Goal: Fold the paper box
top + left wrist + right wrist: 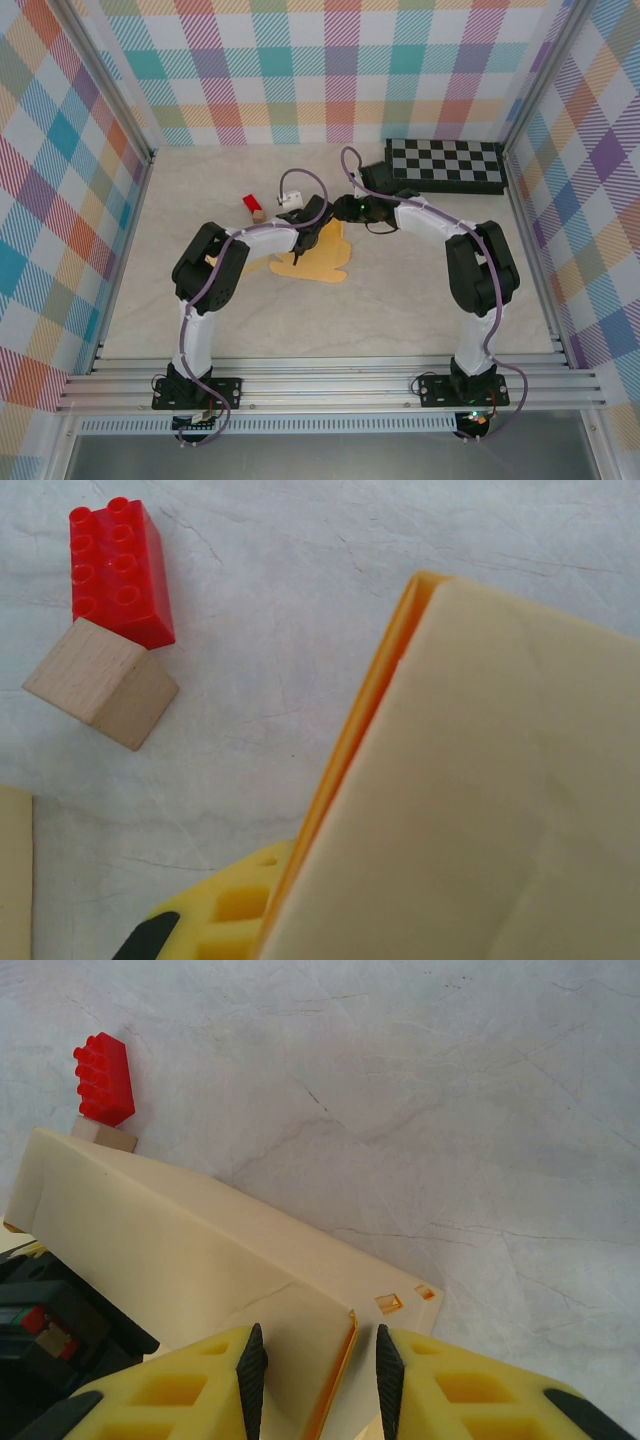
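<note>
The paper box (322, 264) is a cream and orange sheet lying mid-table under both wrists. In the left wrist view one cream panel (480, 780) stands raised, its orange edge running up beside my yellow finger (220, 915). The other finger is hidden behind the panel. My left gripper (314, 228) appears shut on that panel. In the right wrist view the box (200, 1250) shows a folded-up wall and two small slots (388, 1303). My right gripper (320, 1370) is open, its pads on either side of an upright orange flap edge without touching it.
A red toy brick (252, 204) and a small wooden block (259, 214) lie together just left of the box; the left wrist view also shows the brick (118, 570) and the block (100, 683). A black-and-white checkerboard (445, 165) sits at the back right. Plaid walls enclose the table.
</note>
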Available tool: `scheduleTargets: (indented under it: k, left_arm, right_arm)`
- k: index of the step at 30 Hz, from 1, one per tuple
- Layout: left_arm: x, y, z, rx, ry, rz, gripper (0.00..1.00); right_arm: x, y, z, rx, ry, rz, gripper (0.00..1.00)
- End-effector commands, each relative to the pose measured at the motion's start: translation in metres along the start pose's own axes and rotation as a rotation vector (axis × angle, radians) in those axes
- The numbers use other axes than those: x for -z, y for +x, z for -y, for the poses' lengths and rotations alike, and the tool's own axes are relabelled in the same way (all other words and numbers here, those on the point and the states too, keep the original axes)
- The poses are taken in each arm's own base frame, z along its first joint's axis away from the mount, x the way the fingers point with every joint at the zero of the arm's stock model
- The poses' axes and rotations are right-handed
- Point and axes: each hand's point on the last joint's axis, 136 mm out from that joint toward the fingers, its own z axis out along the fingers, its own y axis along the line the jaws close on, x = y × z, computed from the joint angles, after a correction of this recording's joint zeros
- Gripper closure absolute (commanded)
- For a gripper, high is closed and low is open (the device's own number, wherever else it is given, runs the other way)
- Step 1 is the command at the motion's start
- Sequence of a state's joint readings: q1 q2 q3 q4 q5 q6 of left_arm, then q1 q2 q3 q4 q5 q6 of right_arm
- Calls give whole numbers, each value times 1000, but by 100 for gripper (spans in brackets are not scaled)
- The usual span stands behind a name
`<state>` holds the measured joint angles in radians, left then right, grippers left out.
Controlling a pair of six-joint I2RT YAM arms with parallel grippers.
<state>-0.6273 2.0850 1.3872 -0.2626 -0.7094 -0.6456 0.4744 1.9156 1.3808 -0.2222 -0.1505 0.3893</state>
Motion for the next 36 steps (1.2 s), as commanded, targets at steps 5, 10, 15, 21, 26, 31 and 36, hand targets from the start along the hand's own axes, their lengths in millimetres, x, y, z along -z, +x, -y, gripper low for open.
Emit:
scheduleTargets:
  k: [5, 10, 15, 21, 26, 31, 36]
  left_arm:
    - [-21, 22, -46, -44, -209, -36, 100]
    - [-19, 23, -43, -36, -189, -52, 100]
    - [-9, 28, -45, -48, -121, -80, 85]
    - [16, 19, -42, -51, 23, -112, 60]
    - [44, 6, -45, -27, 111, -125, 48]
    - [77, 5, -50, -3, 238, -177, 47]
    - [102, 5, -54, 34, 354, -237, 45]
  right_arm:
    - [-4, 58, 27, -69, 125, -175, 64]
    - [-5, 56, 25, -70, 120, -180, 63]
    - [-4, 53, 30, -38, 153, -180, 63]
    - [-3, 49, 36, -13, 188, -175, 64]
    - [-2, 47, 38, -12, 198, -172, 64]
    - [0, 44, 38, 1, 204, -167, 64]
    - [0, 44, 37, 13, 201, -171, 64]
